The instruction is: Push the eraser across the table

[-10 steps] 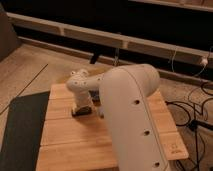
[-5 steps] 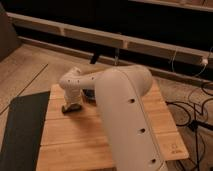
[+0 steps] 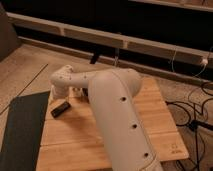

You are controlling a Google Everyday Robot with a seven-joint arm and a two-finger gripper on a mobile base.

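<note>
Obs., left to right. Dark floor mat [image 3: 20, 131] is lying alongside the table's left edge. My gripper [image 3: 54, 96] is hanging low at the left side of the table [image 3: 150, 102], just above the eraser [image 3: 60, 108]; I cannot tell whether it is spread or closed, nor whether it is touching. The eraser is lying flat on the bamboo near the left edge, its long axis running diagonally from lower left to upper right in view, skewed to the plank seams. My white arm [image 3: 116, 117] is crossing the table's middle. Cables [image 3: 196, 114] are trailing on the floor at right.
</note>
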